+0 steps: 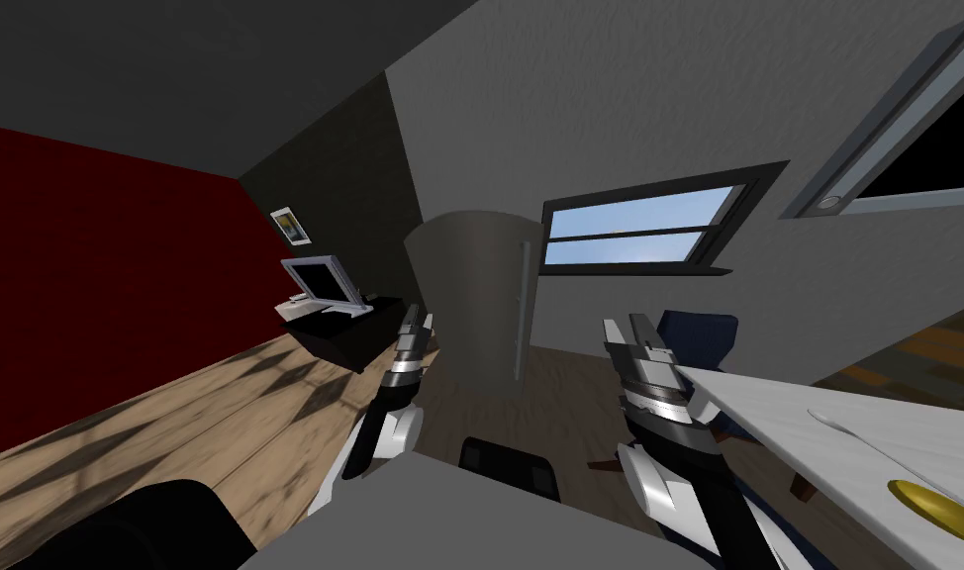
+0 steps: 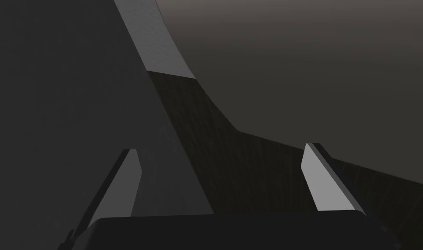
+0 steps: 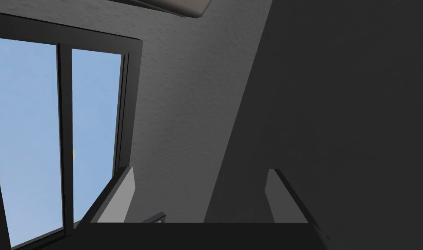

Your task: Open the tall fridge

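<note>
Tall fridge [image 1: 475, 287]: plain brown-grey box, matte, one colour all over. It sits centre frame in the head view, slightly above the middle, standing upright on its base. The lean it shows is the same slant the whole frame has. The top edge reads as a rounded curve. The door is shut and flush with the body. A long thin grey handle [image 1: 523, 307] runs vertically down the fridge's right edge, covering most of the door's height. In the left wrist view the same fridge [image 2: 293, 65] shows as a broad, flat brown-grey plane with a curved edge, close up and with no detail on it.
</note>
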